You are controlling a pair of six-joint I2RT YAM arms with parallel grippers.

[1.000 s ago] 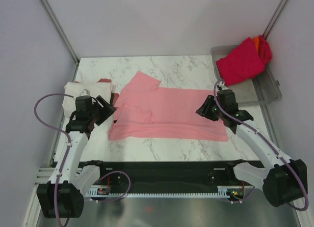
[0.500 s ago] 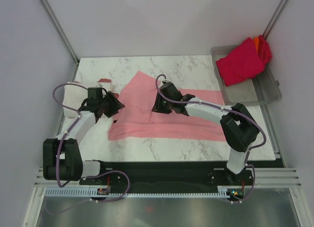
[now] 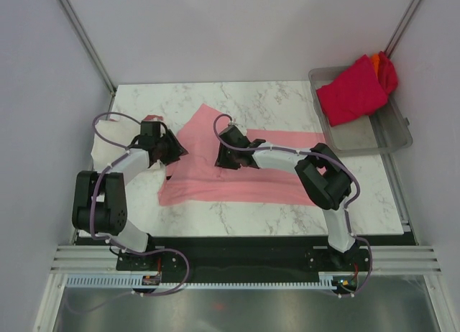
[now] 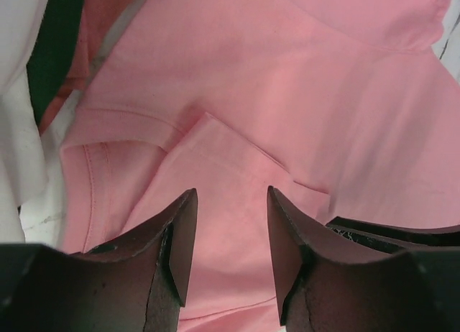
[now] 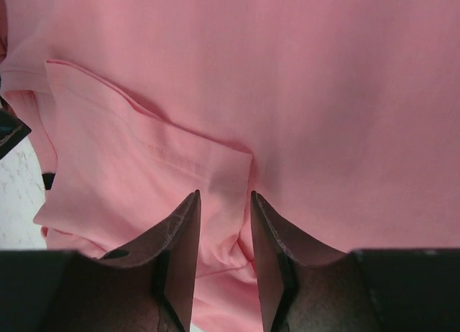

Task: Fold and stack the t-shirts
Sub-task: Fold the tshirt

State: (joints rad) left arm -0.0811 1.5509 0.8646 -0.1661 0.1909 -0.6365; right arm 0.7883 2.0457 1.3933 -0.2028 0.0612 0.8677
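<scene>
At the left end of the light pink t-shirt (image 3: 244, 177), the left gripper (image 4: 230, 195) hangs with jaws apart. Flat cloth shows between them and nothing is clamped. The right gripper (image 5: 224, 195) has jaws narrowly apart over a hemmed fold; whether they pinch the crease cannot be told. The shirt lies on the marble table (image 3: 273, 102), long axis left to right, one flap angled toward the far left. A cream-white t-shirt (image 3: 108, 131) lies beside the left arm. A crimson t-shirt (image 3: 352, 91) rests in the grey tray (image 3: 381, 134), well apart.
</scene>
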